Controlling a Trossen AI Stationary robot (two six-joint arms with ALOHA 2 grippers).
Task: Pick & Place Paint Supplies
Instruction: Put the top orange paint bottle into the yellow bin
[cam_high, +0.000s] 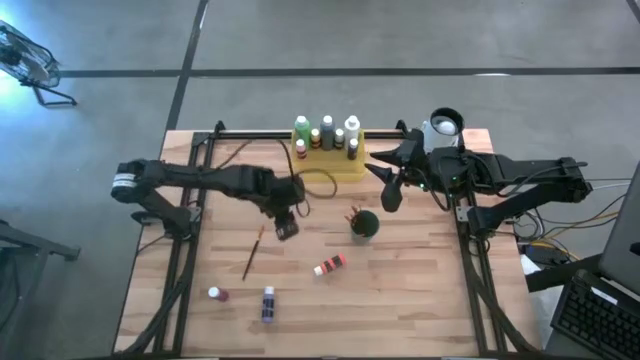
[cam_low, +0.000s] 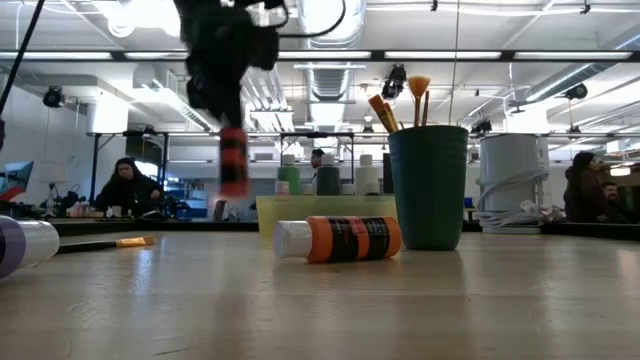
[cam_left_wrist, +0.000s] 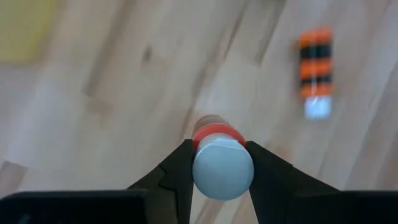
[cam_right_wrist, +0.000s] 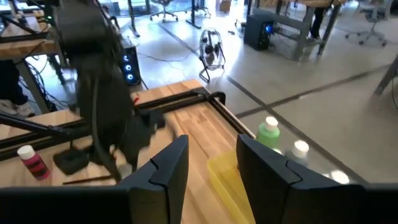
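White-capped red paint bottle (cam_left_wrist: 222, 163) sits pinched in the left gripper (cam_left_wrist: 219, 167), lifted above the table (cam_high: 400, 300): a carry step, likely toward the yellow tray (cam_high: 345, 165), needing an upright drop among several bottles already standing there. Brushes stand in the green cup (cam_high: 364, 224). Beside the tray, the right gripper (cam_right_wrist: 211, 165) hovers spread, empty.

1. Tray (cam_high: 345, 165) sits at the table's (cam_high: 420, 300) back edge, centre, with several bottles (cam_high: 326, 132) upright in it.
2. Cup (cam_high: 364, 224) stands in front of the tray, brushes (cam_low: 400, 100) in it.
3. One bottle (cam_high: 329, 265) lies on its side in front of the cup.
4. A loose brush (cam_high: 253, 252) lies left of that.
5. Two more bottles (cam_high: 268, 303) lie near the front-left edge.
6. Left gripper (cam_high: 285, 228), above mid-table, clamps a bottle (cam_left_wrist: 222, 165).
7. Right gripper (cam_high: 385, 175) hangs just right of the tray.
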